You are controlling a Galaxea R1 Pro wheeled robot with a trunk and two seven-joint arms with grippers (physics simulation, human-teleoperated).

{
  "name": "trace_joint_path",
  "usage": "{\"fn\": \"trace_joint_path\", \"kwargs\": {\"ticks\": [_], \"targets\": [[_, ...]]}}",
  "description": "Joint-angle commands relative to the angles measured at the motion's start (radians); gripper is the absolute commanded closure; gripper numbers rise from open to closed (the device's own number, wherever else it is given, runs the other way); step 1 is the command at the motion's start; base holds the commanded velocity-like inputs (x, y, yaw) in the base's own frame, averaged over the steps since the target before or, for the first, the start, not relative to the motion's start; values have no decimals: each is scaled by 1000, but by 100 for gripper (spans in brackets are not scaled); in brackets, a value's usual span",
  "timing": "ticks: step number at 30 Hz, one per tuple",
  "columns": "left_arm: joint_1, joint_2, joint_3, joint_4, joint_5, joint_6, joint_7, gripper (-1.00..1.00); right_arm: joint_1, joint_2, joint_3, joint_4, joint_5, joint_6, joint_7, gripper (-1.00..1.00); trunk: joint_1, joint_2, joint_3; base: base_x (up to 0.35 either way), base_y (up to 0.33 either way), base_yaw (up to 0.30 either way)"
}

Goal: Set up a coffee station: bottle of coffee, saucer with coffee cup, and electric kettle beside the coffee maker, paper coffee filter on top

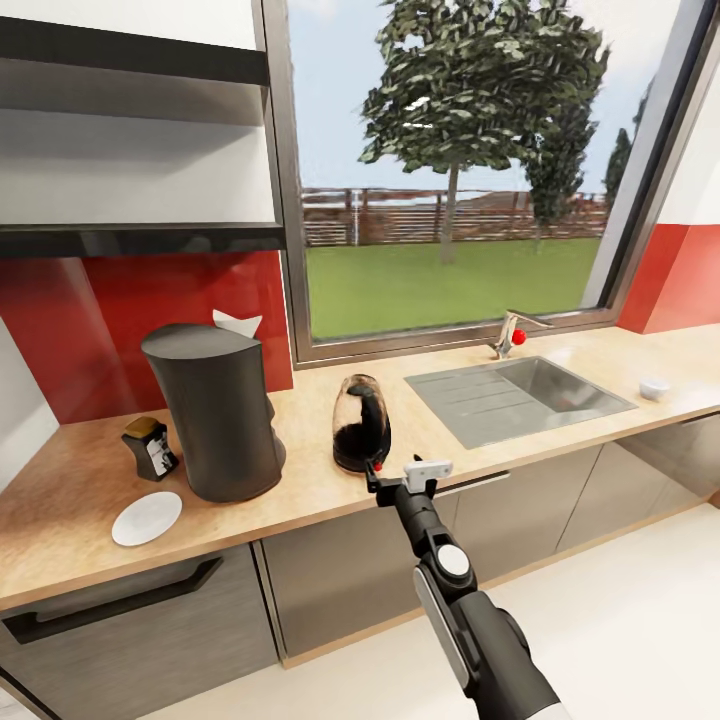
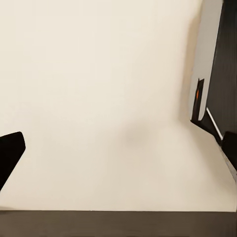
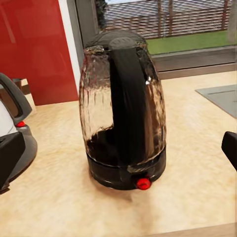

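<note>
On the kitchen countertop [image 1: 560, 460] the tall dark-grey coffee maker [image 1: 215, 415] stands at the left. The bottle of coffee [image 1: 150, 447] sits just left of it, and the white saucer [image 1: 147, 518] lies bare in front. A white paper coffee filter [image 1: 237, 323] pokes up at the far edge of the maker's top. The glass electric kettle [image 1: 361, 423] [image 3: 123, 113] stands upright right of the maker. My right gripper [image 1: 400, 476] [image 3: 118, 153] is open just in front of its handle, not touching. The coffee cup [image 1: 654, 388] sits far right, past the sink. My left gripper [image 2: 118, 148] is open over beige floor.
A steel sink [image 1: 520, 397] with a red-knobbed tap [image 1: 512, 338] is set into the counter right of the kettle. The black kitchen shelf [image 1: 140, 238] hangs above the coffee maker, beside a large window. Grey cabinet fronts [image 1: 330, 580] run under the counter.
</note>
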Motion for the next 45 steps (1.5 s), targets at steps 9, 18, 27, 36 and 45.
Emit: {"fn": "trace_joint_path", "kwargs": {"ticks": [9, 18, 27, 36, 45], "targets": [[-4, -1, 13, -7, 21, -54, 2, -100, -1, -3, 2, 3, -8, -1, -10, -100, 1, -2, -2, 0, 0, 0], [-4, -1, 12, -5, 84, -566, 2, -100, -1, -3, 1, 3, -6, -1, -12, -100, 1, -2, -2, 0, 0, 0], [-3, 0, 13, -4, 86, -569, 2, -100, -1, -14, -2, 2, -6, -2, -11, -100, 1, -2, -2, 0, -140, 0], [-3, 0, 12, -4, 86, -570, 2, -100, -1, -39, -1, -4, -5, -5, -7, -100, 1, -2, -4, 7, -267, 39], [-3, 0, 14, -5, 86, -574, 6, -100, -1, -38, 1, -5, -9, -4, -10, -100, 1, -2, -5, 126, -133, 4]]}}
